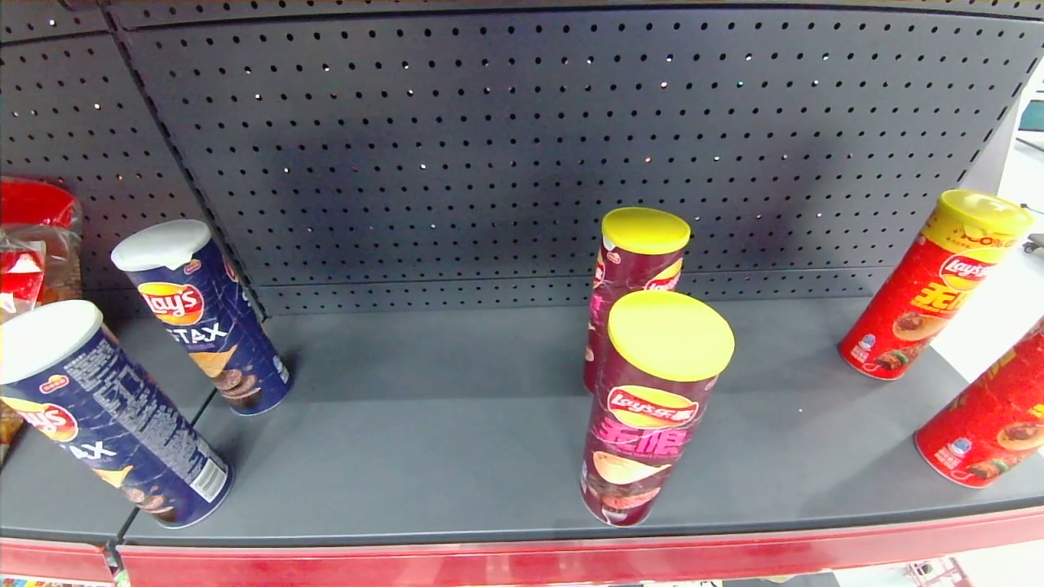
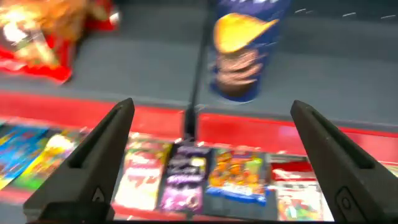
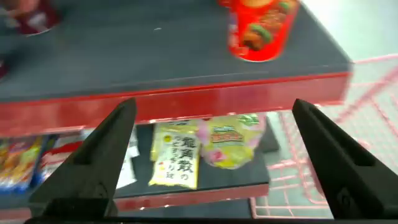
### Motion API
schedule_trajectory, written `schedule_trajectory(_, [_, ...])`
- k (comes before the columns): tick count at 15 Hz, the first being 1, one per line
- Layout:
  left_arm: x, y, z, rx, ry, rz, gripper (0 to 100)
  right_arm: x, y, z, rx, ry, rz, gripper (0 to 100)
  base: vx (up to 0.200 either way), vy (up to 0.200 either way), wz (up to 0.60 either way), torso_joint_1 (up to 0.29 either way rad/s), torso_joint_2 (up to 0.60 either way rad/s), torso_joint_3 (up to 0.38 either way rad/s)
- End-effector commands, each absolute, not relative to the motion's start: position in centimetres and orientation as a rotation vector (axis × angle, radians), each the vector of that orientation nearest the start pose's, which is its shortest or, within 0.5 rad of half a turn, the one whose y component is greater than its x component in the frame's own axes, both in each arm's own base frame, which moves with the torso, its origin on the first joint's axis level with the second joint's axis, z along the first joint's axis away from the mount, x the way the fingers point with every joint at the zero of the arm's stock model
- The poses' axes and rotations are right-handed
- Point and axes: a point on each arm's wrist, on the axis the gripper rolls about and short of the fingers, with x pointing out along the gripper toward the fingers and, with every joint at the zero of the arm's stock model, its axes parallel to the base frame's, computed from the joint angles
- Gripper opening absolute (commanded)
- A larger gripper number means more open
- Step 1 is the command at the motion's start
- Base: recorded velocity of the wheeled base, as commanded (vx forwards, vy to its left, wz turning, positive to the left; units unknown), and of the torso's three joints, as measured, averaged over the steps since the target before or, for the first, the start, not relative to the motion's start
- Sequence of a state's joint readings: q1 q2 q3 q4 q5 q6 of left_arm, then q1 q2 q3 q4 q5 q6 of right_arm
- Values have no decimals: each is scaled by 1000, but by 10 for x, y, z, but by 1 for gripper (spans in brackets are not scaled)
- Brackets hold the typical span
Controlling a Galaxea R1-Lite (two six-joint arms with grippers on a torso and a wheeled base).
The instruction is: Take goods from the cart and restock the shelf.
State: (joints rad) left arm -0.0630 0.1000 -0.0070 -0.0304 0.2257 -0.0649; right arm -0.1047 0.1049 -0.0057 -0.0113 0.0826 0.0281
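Perforated dark metal back panel [image 1: 522, 147], matte and flat, then the smooth grey shelf [image 1: 424, 424] deck with a glossy red front lip [image 1: 522, 562]. Low off the robot's right there is pink wire [image 3: 373, 124], probably the cart; what is in it can't be seen. The goods on the deck are mostly upright chip tubes. Two blue canisters [image 1: 106, 416] with white lids stand on the left. Two maroon canisters [image 1: 644, 416] with yellow lids stand mid-shelf, one right behind the other. Two red canisters [image 1: 930, 293] stand on the right, well apart from the maroon pair. A crinkly clear snack bag [image 1: 33, 244] sits at the far left. Flat soft packets [image 3: 174, 155] lie on the tier below. The left gripper [image 2: 211, 162] and right gripper [image 3: 211, 162] both hang in front of the red lip, fingers spread wide, with nothing between them. On handling, the tubes look light, with stiff cardboard walls and slick printed wrap. They would likely dent if squeezed hard, and being tall and narrow they tip easily. The best hold is across the round body at about mid-height, not on the plastic snap lid.
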Motion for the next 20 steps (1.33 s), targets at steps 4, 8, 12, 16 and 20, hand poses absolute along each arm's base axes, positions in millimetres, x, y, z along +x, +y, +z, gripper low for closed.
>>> schedule_trajectory(4, [-18,3,81,-63,24,239,100,-22,2,76,11,2,86,100,0,0,0,0,0,0])
schedule_trajectory(8, [-18,2,81,-65,25,167,100,-23,0,76,23,-6,17,100,0,0,0,0,0,0])
schedule_trajectory(12, [-18,2,81,-68,23,167,100,-23,0,76,20,-6,17,100,0,0,0,0,0,0])
schedule_trajectory(16, [-18,2,80,-97,23,164,100,-23,0,76,17,-6,18,100,-150,0,0,5,2,1])
schedule_trajectory(20, [-18,2,80,-92,23,158,100,-23,0,76,12,-6,18,100,-200,0,0,5,2,1])
